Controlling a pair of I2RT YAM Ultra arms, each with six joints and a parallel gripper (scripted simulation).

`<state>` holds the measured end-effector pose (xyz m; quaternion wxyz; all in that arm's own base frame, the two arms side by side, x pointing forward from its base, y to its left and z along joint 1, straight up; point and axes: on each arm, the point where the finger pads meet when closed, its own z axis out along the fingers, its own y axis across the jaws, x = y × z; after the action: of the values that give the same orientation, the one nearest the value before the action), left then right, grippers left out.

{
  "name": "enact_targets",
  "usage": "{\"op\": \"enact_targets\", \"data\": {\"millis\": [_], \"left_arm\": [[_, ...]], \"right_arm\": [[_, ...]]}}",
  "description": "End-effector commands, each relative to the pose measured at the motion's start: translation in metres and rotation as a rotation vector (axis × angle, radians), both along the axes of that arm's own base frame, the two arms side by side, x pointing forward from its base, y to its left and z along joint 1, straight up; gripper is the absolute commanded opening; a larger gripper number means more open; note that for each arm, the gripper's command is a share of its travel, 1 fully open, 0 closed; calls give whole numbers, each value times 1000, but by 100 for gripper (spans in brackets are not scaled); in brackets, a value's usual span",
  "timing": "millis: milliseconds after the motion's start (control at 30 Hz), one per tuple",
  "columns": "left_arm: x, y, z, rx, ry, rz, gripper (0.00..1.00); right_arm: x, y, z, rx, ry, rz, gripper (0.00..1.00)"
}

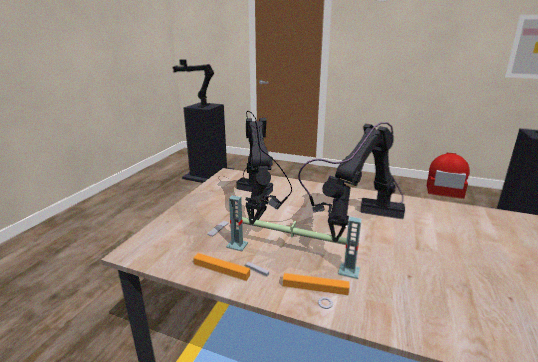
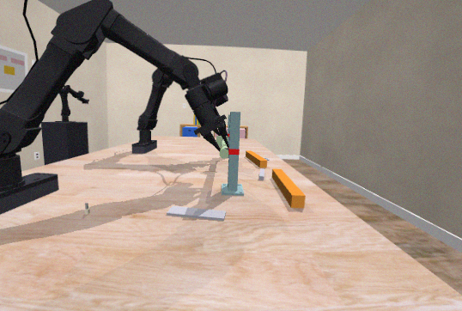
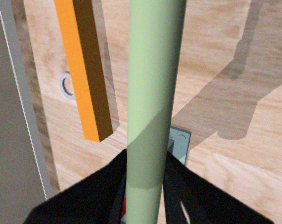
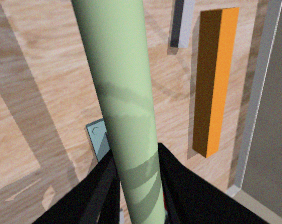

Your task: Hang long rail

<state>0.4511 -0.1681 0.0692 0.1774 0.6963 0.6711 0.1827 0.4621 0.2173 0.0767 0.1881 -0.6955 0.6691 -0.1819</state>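
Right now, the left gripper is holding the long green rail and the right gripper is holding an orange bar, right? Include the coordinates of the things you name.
Not quite: the right gripper [image 1: 253, 221] [image 2: 225, 148] [image 4: 137, 153] is holding the green rail [image 1: 312, 233] [image 2: 223, 152] [image 3: 154, 65] [image 4: 119, 55], not an orange bar. The right wrist view shows this. The left gripper [image 1: 337, 239] [image 3: 145, 157] does hold the rail.
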Motion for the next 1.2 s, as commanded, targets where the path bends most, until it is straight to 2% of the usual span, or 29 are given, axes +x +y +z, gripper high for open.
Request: {"op": "enact_targets", "data": {"millis": [0,233,333,733,833,1167], "left_arm": [[20,-3,33,-19,-88,-10,19],[23,-5,34,-27,-105,-8,19],[18,-3,22,-18,-86,-10,19],[21,-5,22,-26,-101,-8,19],[15,-4,11,-18,-81,-9,19],[15,-4,11,-18,-81,-9,19]], "right_arm": [[16,0,25,18,-64,-4,19],[19,2,25,28,-82,-4,19],[14,0,14,18,-62,-4,19],[17,2,14,28,-77,-4,19],[11,-1,2,18,-58,-3,19],[11,-1,2,18,-58,-3,19]]}}
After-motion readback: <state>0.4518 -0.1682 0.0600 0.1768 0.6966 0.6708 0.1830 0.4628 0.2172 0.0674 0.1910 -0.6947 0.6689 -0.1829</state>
